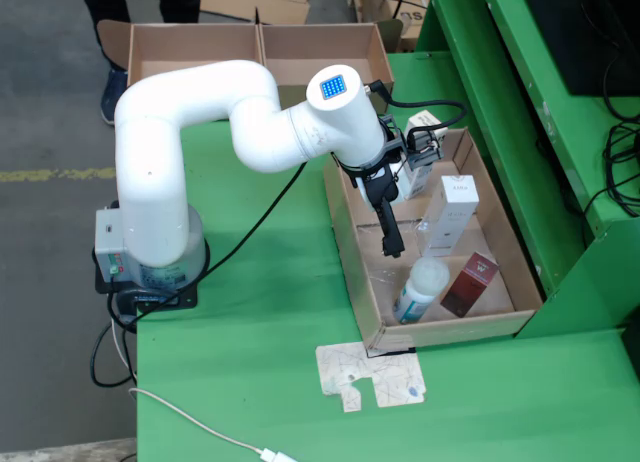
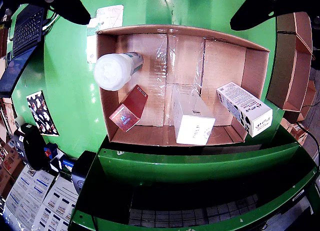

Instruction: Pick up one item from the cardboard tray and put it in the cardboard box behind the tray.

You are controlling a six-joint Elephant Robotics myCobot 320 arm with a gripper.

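Note:
The cardboard tray (image 1: 352, 244) (image 2: 107, 86) holds a white bottle (image 1: 420, 287) (image 2: 117, 70), a dark red box (image 1: 470, 282) (image 2: 129, 109), a plain white box (image 1: 448, 214) (image 2: 192, 122) and a printed white box (image 1: 415, 172) (image 2: 245, 108). My gripper (image 1: 405, 202) (image 2: 160, 18) hangs above the tray's middle, open, with nothing between its black fingers (image 2: 65, 6). They show spread wide at the top corners of the wrist view. The cardboard box (image 1: 260, 52) (image 2: 290, 56) with two compartments stands behind the tray.
The white arm's base (image 1: 150, 252) sits at the green table's left edge, with cables trailing around it. A flat cardboard scrap (image 1: 370, 374) lies in front of the tray. A raised green shelf (image 1: 520, 112) runs along the tray's right side. A person's legs (image 1: 115, 42) stand beyond the box.

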